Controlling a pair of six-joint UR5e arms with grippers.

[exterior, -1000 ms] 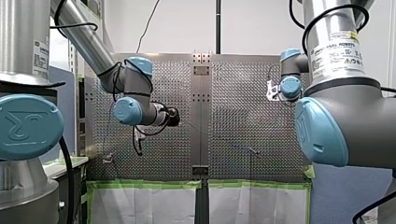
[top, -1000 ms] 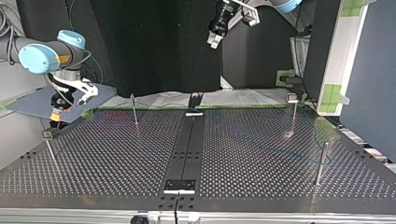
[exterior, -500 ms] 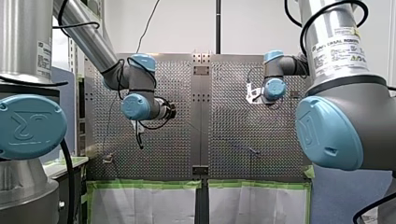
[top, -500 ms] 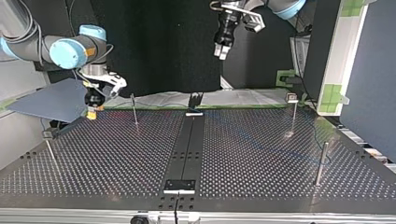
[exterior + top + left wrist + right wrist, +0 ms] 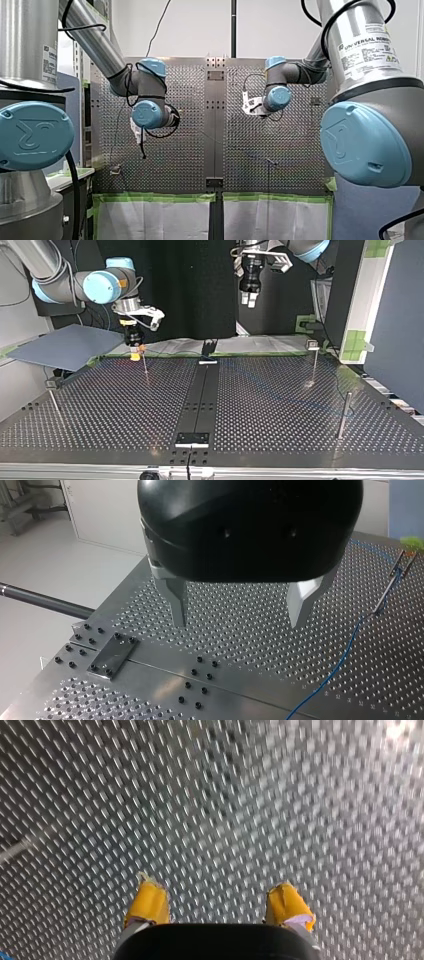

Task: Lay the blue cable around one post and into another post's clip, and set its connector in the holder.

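Note:
The blue cable [image 5: 350, 645] lies loose on the perforated plate, beside and ahead of my left gripper [image 5: 240, 622], and runs to the foot of a thin post with a clip [image 5: 395, 577]. That gripper's metal fingers [image 5: 177, 605] stand open and empty, high above the table at the top view's upper middle [image 5: 248, 297]. My right gripper [image 5: 135, 354] hangs just beside a thin post [image 5: 144, 360] at the far left of the top view. Its yellow pads [image 5: 147, 902] are apart with nothing between them. I cannot make out the connector.
More posts stand on the table in the top view: one with a clip [image 5: 313, 362] at the far right, a plain one [image 5: 343, 415] nearer right, one at the left edge [image 5: 54, 402]. A black bracket [image 5: 209, 350] sits at the far end of the middle strip.
My right arm has swung in from the table's side toward the middle, its gripper now by the far-left post in the top view. My left gripper has turned and shifted slightly. Both stay open.

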